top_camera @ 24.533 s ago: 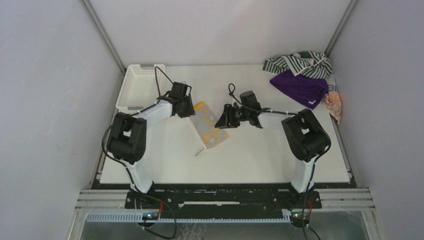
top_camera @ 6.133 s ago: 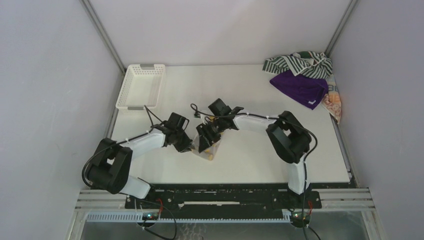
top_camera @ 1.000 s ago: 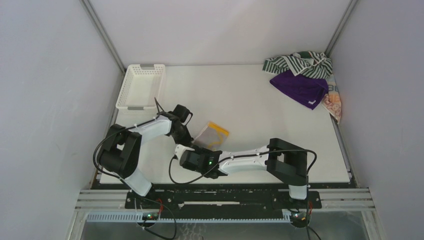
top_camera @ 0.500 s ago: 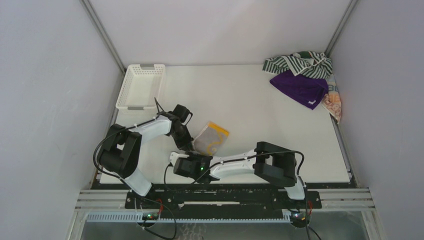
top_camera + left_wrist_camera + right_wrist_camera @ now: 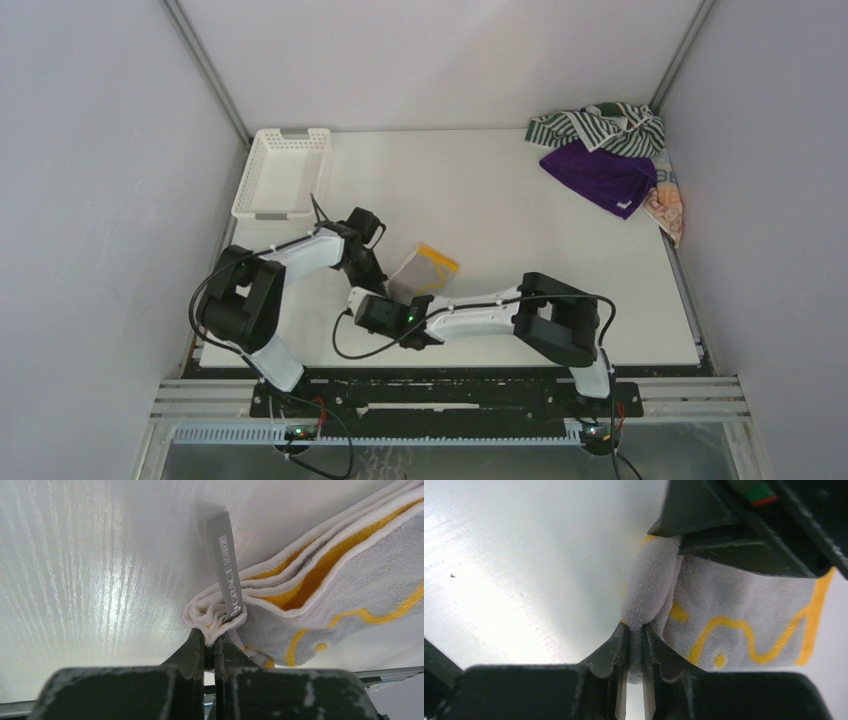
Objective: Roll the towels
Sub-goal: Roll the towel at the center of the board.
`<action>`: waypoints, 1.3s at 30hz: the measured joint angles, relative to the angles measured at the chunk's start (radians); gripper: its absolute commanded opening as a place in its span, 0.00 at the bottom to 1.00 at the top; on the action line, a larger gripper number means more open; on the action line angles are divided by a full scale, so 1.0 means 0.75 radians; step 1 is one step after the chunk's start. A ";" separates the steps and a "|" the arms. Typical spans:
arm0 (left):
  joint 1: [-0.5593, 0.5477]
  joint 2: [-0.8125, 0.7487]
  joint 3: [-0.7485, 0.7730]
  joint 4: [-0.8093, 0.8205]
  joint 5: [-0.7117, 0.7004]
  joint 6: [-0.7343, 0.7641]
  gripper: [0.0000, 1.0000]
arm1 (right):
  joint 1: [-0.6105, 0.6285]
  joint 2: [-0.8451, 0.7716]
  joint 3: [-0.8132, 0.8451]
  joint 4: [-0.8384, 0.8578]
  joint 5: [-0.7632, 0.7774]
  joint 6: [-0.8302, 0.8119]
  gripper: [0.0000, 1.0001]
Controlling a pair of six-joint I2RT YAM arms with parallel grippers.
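The yellow and white towel (image 5: pixel 422 273) lies folded in layers near the table's front middle. My left gripper (image 5: pixel 378 282) is shut on its bunched corner beside a grey label loop (image 5: pixel 225 565); the towel (image 5: pixel 320 595) spreads to the right in the left wrist view. My right gripper (image 5: pixel 390 298) is shut on the towel's near edge (image 5: pixel 649 600), right beside the left gripper's black body (image 5: pixel 744 525). The purple towel (image 5: pixel 600 178), the green-and-white striped towel (image 5: pixel 598 127) and the orange patterned towel (image 5: pixel 668 208) lie heaped at the far right corner.
A white lattice basket (image 5: pixel 282 172) stands at the far left of the table. The right arm (image 5: pixel 480 312) stretches low across the table's front toward the left. Grey walls close in both sides.
Over the last second the right gripper dipped toward the front edge and came back up against the towel's near edge. The towel shifted slightly. The left arm stayed put.
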 measured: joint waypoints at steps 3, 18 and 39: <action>0.006 0.004 0.008 -0.007 0.003 0.001 0.10 | -0.077 -0.054 -0.044 0.033 -0.166 0.030 0.03; 0.144 -0.190 0.043 -0.023 -0.087 -0.001 0.53 | -0.731 -0.033 -0.192 0.263 -1.565 0.336 0.00; -0.067 -0.460 -0.299 0.310 -0.111 -0.237 0.67 | -0.932 0.291 -0.362 1.040 -2.273 1.095 0.01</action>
